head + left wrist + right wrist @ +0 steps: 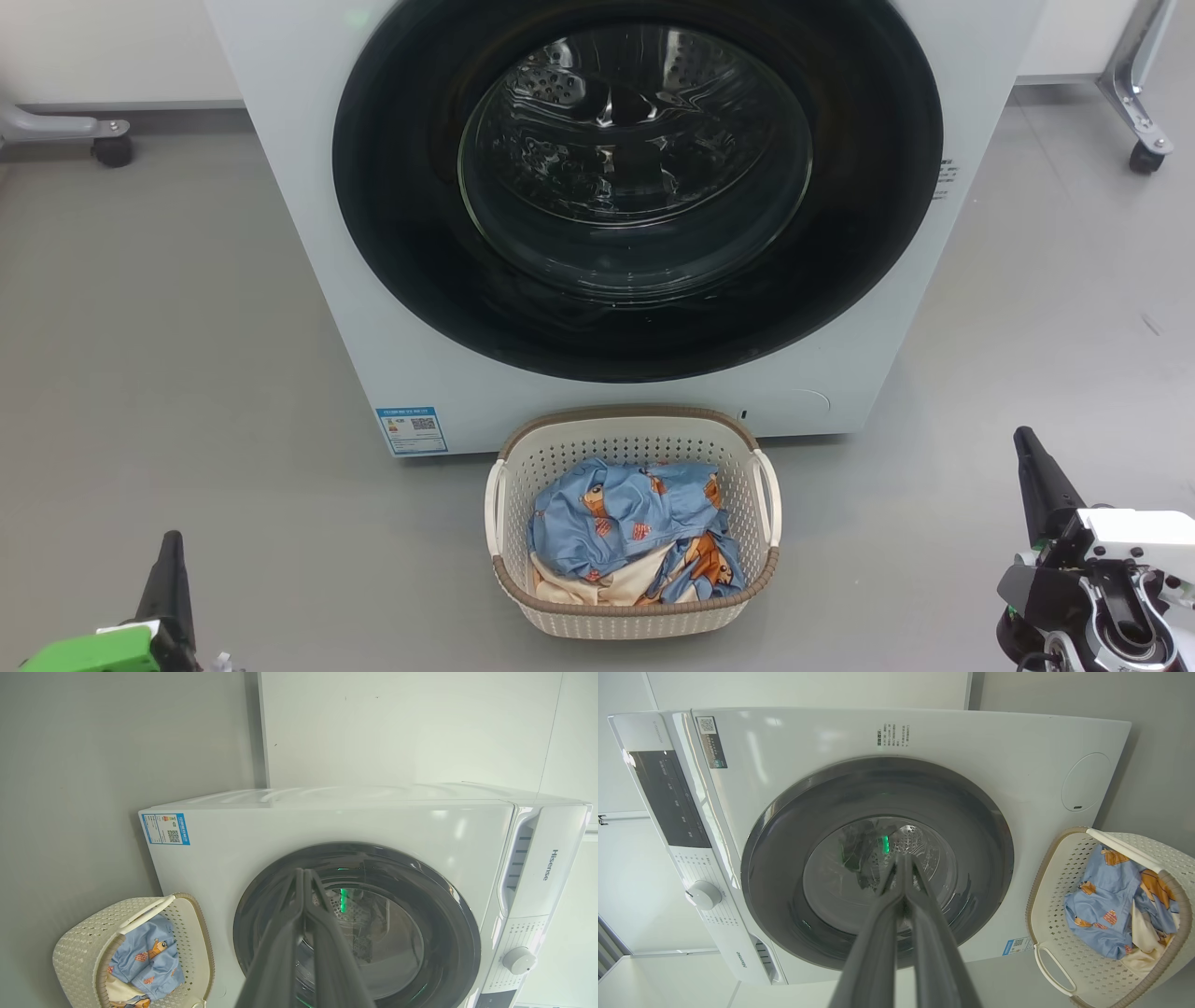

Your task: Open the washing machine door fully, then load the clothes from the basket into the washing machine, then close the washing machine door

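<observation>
Nearest the camera, at the bottom corners of the head view, sit the robot's 2 grippers: the left gripper (172,546) at lower left and the right gripper (1027,443) at lower right. Both point up toward the machine, and each has its jaws pressed together on nothing. Between them on the grey floor (187,327) stands the basket (607,448), cream with a brown rim, just in front of the washing machine (299,215). Inside it lie the clothes (616,518), blue printed fabric over a cream piece, none lifted out. Behind, the washing machine door (401,243), a glossy black disc with a glass centre, sits flush against the white front, closed. By this look the task has not begun: all 3 steps remain, opening the door fully, loading the clothes, and closing the door.
</observation>
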Motion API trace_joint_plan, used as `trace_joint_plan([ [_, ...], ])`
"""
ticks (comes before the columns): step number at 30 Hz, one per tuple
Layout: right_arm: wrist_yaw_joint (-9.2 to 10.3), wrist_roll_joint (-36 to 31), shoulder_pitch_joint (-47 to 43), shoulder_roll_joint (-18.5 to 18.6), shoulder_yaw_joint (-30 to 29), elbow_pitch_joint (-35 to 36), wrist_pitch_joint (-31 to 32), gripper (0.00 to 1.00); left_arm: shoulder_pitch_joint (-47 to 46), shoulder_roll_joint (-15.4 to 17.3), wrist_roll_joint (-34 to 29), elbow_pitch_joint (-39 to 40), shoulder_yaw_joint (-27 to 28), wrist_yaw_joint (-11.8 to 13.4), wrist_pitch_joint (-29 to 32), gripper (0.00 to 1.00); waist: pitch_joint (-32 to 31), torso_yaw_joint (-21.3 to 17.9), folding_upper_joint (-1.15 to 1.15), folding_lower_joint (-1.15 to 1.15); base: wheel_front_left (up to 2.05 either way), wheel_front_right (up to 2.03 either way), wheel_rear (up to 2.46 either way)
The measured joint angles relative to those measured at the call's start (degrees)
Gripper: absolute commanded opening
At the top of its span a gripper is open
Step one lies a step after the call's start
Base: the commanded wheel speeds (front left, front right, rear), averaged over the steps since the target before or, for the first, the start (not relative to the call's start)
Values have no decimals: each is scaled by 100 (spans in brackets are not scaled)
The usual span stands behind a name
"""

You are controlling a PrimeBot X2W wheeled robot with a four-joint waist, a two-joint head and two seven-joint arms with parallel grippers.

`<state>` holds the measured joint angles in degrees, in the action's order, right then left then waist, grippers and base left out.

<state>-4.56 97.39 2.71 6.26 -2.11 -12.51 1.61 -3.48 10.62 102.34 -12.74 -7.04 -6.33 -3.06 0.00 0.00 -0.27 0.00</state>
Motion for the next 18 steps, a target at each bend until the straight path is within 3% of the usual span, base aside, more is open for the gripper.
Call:
trace_joint_plan([
  [9,8,1,-62,-56,11,-110,-1,0,58,-54,0,-104,-34,0,0,0,0,0,0,0,0,0,0],
  [10,8,1,-127,-101,22,-167,-1,100,109,-110,0,-162,-53,0,0,100,0,0,0,0,0,0,0],
  [11,8,1,-185,-144,30,-234,-1,0,159,-167,0,-227,-69,0,0,0,0,0,0,0,0,0,0],
  [12,8,1,-254,-185,35,-294,-1,100,212,-219,0,-287,-85,0,0,100,-1,0,0,0,0,0,0],
  [18,8,-2,-376,-254,41,-383,-42,100,309,-313,-19,-389,-107,0,-14,100,5,-1,0,0,0,0,0],
])
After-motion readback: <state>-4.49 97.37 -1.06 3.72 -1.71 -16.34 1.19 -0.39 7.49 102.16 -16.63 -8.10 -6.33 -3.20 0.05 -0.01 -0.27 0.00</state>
